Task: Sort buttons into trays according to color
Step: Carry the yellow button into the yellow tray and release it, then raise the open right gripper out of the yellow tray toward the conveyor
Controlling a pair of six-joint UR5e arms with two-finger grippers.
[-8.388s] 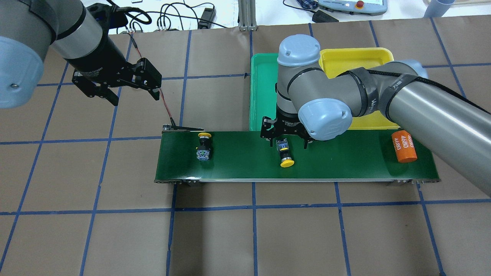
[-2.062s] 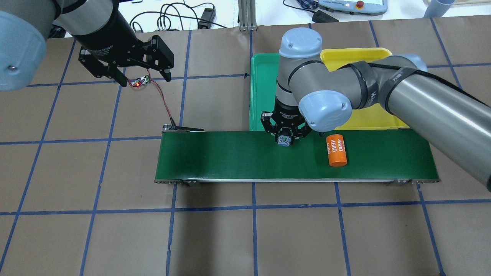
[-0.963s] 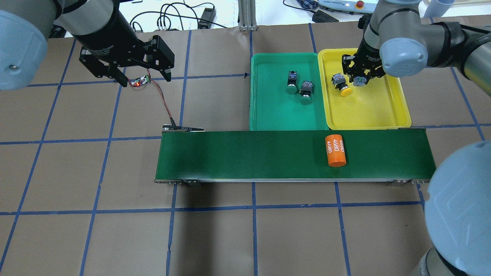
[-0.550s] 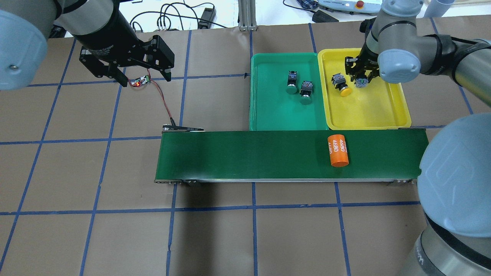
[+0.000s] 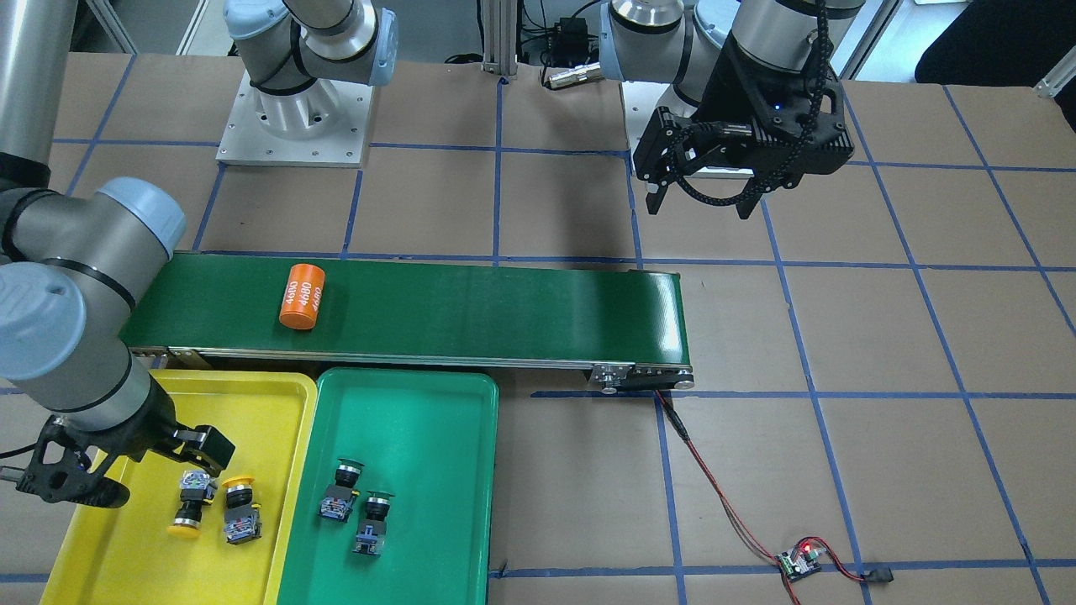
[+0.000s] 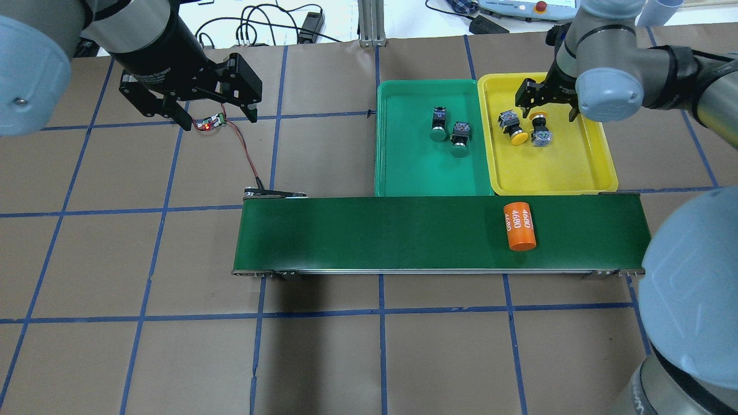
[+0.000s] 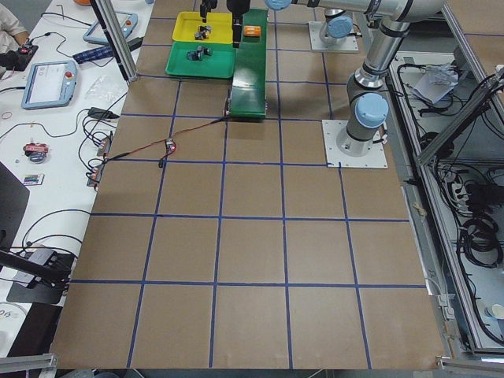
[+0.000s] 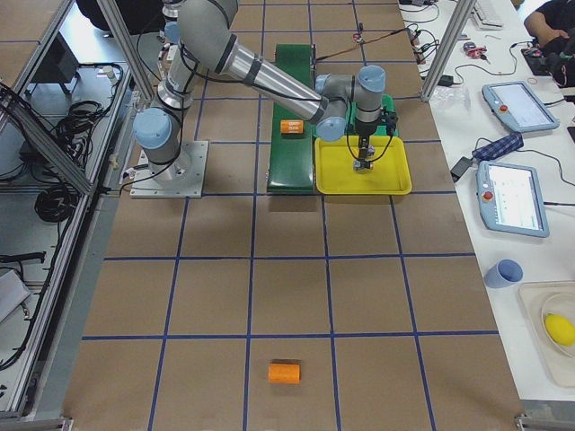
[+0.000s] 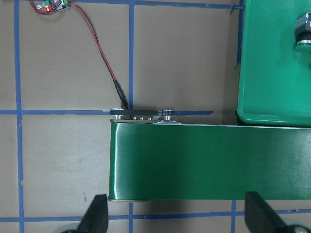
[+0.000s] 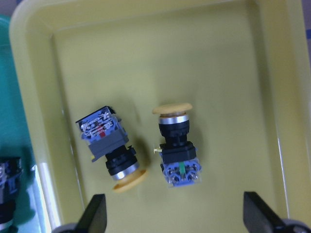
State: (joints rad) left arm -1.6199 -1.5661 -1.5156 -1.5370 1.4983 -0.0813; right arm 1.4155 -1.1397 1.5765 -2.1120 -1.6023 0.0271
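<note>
Right end effector (image 6: 548,109) spread above two yellow-capped black push-buttons (image 10: 176,145) in shallow yellow plastic tray (image 6: 576,173); overhead, green plastic tray (image 6: 415,167) at 9 o'clock.

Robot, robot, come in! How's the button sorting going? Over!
Open and empty: left hand, right hand. Two yellow buttons in yellow tray, two green buttons in green tray. Only an orange cylinder on the belt.
</note>
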